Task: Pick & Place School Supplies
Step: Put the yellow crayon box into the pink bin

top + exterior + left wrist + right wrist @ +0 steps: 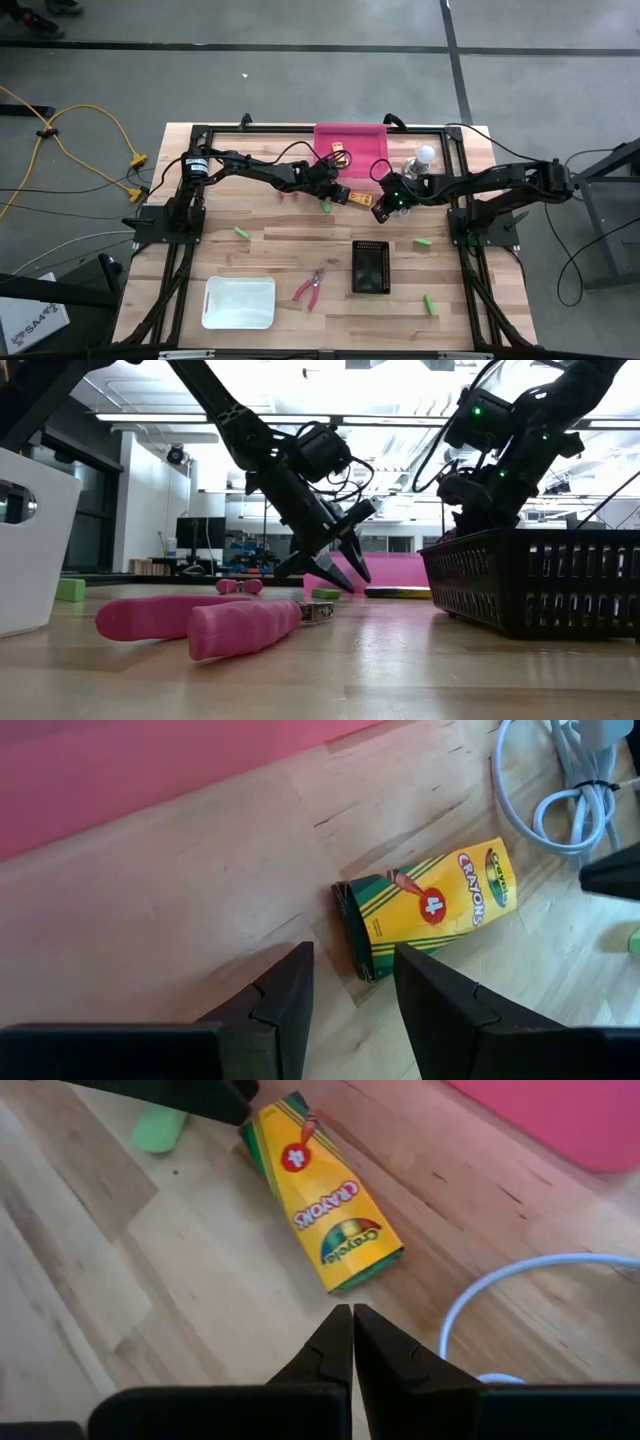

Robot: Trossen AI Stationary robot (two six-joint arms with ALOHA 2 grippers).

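While the wooden table (pixel 300 250) holds a pink tray (pixel 350 145) at its far edge, the left gripper (pixel 352 982) hangs just over a yellow crayon box (pixel 430 905) near that tray, its fingers apart and holding nothing. The right gripper (pixel 352 1330) waits at the box's other end with its fingers pressed together.

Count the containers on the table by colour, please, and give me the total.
Pink bin: 1
Black basket: 1
White tray: 1
Total: 3
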